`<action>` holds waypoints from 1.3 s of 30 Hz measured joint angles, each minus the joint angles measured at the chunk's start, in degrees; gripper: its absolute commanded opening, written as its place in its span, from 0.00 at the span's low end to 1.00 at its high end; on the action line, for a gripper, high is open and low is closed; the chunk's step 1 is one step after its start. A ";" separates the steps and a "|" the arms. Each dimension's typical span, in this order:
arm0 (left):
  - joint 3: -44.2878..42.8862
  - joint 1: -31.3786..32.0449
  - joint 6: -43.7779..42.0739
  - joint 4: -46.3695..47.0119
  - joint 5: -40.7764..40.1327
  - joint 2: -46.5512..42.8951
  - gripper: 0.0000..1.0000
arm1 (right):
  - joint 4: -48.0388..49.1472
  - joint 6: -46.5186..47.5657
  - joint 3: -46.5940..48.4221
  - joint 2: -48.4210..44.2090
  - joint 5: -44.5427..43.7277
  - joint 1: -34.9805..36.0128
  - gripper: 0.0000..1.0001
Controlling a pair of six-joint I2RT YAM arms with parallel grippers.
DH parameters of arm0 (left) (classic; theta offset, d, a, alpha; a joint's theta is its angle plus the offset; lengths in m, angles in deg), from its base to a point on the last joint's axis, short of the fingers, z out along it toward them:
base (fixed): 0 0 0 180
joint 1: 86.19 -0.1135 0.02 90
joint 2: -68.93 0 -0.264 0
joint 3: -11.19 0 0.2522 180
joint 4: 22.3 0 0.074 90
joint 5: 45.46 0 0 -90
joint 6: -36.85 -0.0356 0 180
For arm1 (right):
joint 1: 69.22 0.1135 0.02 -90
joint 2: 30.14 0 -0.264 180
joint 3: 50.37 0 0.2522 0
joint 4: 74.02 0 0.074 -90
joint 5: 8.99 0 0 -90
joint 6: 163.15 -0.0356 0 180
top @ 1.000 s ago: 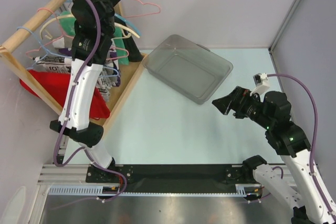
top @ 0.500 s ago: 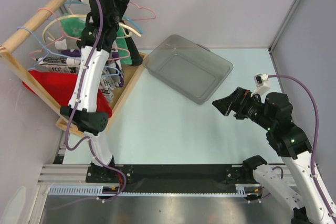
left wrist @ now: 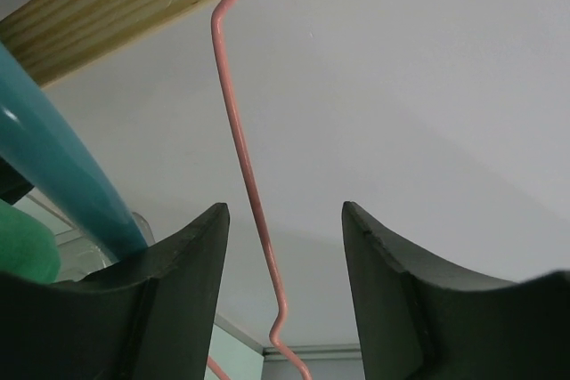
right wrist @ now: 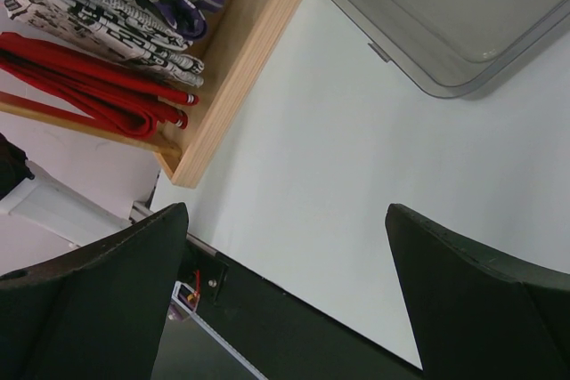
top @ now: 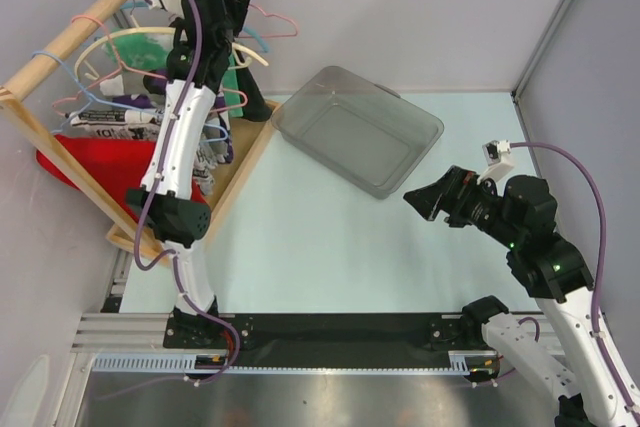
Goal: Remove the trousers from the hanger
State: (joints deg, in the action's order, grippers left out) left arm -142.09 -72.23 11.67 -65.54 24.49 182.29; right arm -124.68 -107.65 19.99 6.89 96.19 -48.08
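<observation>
Straddling the pink hanger (left wrist: 239,140), my left pincer (left wrist: 285,220) stands part open, gripping nothing; right pincer (right wrist: 285,220) gapes empty. The trousers (top: 256,99) look soft, light; I'd pinch a leg.

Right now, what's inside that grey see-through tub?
Nothing that I can see: the tub looks empty, its bare floor showing. Nothing covers its inside from above.
</observation>
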 measured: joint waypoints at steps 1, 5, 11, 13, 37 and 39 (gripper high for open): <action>0.00 -0.02 0.20 0.44 0.00 0.22 0.52 | 0.11 0.00 0.00 0.09 0.13 0.00 1.00; 0.98 -0.17 0.92 4.42 0.44 0.66 0.35 | 0.55 0.00 -0.02 0.76 0.33 0.00 1.00; 2.49 -0.33 0.72 9.86 1.95 1.62 0.17 | 0.83 0.00 -0.02 1.20 0.35 0.00 1.00; 3.17 -0.39 0.68 12.11 2.60 1.90 0.08 | 0.85 -0.02 -0.02 1.20 0.35 0.00 1.00; 4.81 6.38 -33.09 30.05 -6.82 -0.85 0.00 | 2.34 -0.87 -0.44 3.32 2.27 0.00 1.00; 4.28 6.97 -35.10 31.76 -6.82 -1.84 0.00 | 2.36 -0.92 -0.44 3.43 2.29 0.00 1.00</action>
State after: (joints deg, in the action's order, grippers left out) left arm -137.81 -65.26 -23.43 -33.78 17.67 180.45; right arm -122.32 -108.57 19.56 10.32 98.48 -48.08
